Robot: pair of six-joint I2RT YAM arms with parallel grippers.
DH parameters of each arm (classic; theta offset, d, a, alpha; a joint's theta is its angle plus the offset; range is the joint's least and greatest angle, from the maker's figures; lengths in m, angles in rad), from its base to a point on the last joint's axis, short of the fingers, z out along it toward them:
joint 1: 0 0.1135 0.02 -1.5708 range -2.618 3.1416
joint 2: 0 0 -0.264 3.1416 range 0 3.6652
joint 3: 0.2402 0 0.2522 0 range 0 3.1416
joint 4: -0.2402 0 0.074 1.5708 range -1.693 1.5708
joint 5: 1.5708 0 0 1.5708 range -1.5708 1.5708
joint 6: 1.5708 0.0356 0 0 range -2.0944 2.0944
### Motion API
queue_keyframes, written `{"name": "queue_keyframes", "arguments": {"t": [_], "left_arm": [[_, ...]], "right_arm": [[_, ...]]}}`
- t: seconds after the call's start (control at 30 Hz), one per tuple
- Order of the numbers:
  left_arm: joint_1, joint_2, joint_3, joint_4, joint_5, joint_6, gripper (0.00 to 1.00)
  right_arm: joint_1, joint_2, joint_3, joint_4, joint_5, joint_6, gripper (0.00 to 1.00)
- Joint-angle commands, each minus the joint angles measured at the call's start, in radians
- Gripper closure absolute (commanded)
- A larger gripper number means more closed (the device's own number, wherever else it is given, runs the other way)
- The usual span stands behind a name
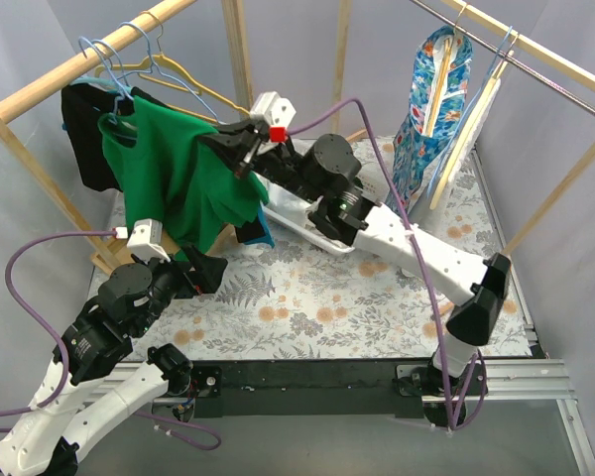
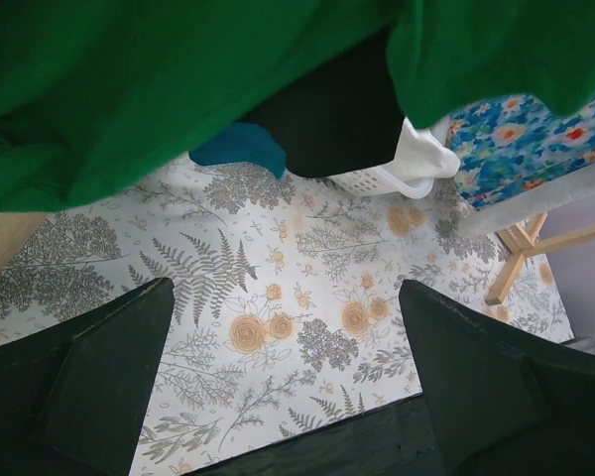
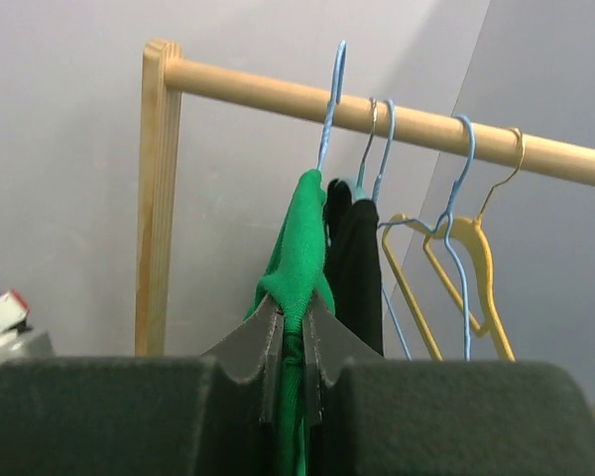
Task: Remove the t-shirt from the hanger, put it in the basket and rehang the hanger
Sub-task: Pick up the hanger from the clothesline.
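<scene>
A green t-shirt hangs on a light blue wire hanger from the wooden rail at the back left. My right gripper is shut on the shirt's right shoulder; in the right wrist view the green cloth is pinched between its fingers below the blue hanger hook. My left gripper is open and empty, low under the shirt's hem. In the left wrist view the green shirt hangs above its spread fingers.
A black garment hangs behind the green shirt, beside empty blue and yellow hangers. A white basket with clothes sits on the floral table. A blue floral garment hangs on the right rail.
</scene>
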Motion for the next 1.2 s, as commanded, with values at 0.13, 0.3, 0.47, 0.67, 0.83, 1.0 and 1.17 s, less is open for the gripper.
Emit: {"name": "queue_keyframes", "arguments": {"t": [0.13,0.3,0.47,0.67,0.83,1.0,1.17], "left_arm": [[-0.003,0.003,0.048,0.013,-0.039,0.054,0.02],[-0.003,0.010,0.095,0.036,-0.055,0.098,0.02],[-0.003,0.045,0.143,0.045,-0.073,0.135,0.02],[-0.003,0.072,0.189,0.047,-0.076,0.149,0.02],[-0.003,0.073,0.212,0.050,-0.070,0.161,0.02],[-0.003,0.062,0.226,0.067,-0.043,0.186,0.02],[-0.003,0.038,0.195,0.130,0.025,0.243,0.02]], "right_arm": [[0.015,-0.354,-0.363,0.124,-0.052,-0.039,0.99],[0.018,-0.529,-0.503,0.071,-0.064,-0.059,0.99],[0.020,-0.665,-0.502,0.003,-0.064,-0.095,0.99],[0.018,-0.738,-0.435,-0.066,-0.076,-0.154,0.99],[0.020,-0.793,-0.477,-0.100,-0.052,-0.165,0.99],[0.020,-0.860,-0.646,-0.137,-0.015,-0.138,0.99],[0.018,-0.939,-0.841,-0.158,0.000,-0.087,0.99]]}}
